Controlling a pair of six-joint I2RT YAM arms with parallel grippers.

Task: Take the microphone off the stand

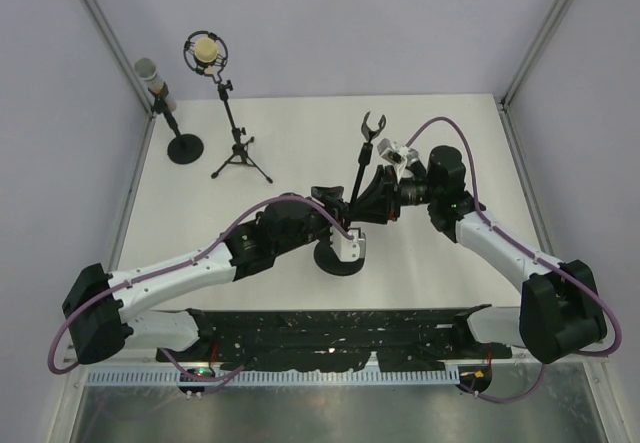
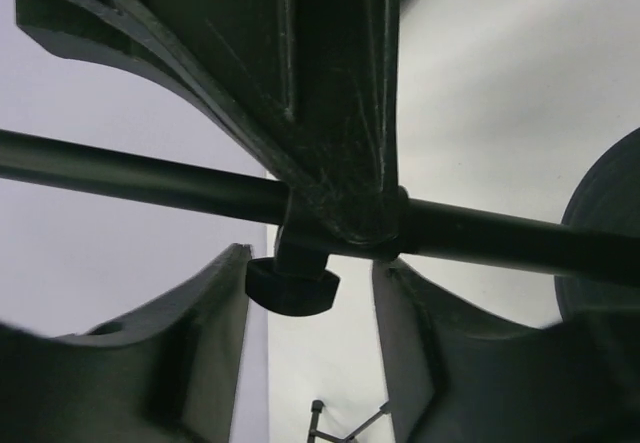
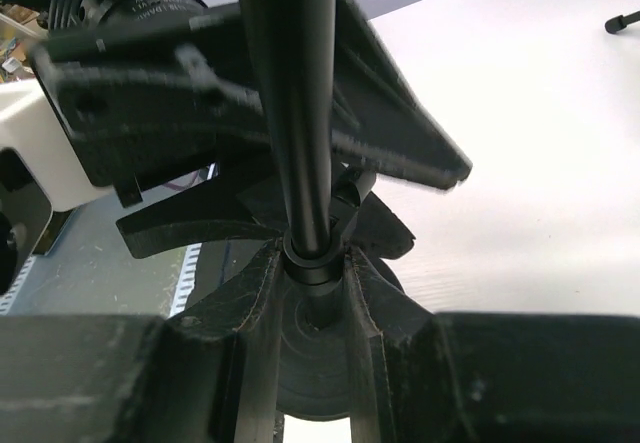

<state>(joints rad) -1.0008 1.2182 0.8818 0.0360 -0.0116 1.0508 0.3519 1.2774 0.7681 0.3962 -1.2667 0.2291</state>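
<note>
Matte white table [image 1: 300, 143], pale walls [image 1: 350, 23] on three sides. At far left corner: grey cylindrical microphone [image 1: 148, 71] upright in round-base stand [image 1: 184, 148]; beside it, cream microphone [image 1: 207, 51] on tripod [image 1: 240, 158]. Mid-table: slim black pole stand [image 1: 360, 168]. Clamped on pole above disc base [image 1: 338, 261]: right gripper [image 3: 315, 263]; left gripper [image 2: 312, 263] fingers apart around knob [image 2: 292, 285]. Bare surface toward right edge.

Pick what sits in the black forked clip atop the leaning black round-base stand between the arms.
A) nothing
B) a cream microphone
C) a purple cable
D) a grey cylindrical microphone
A: the black forked clip on the leaning black stand has bare prongs; the grey cylindrical microphone and the cream microphone are mounted apart from it at the back left.
</note>
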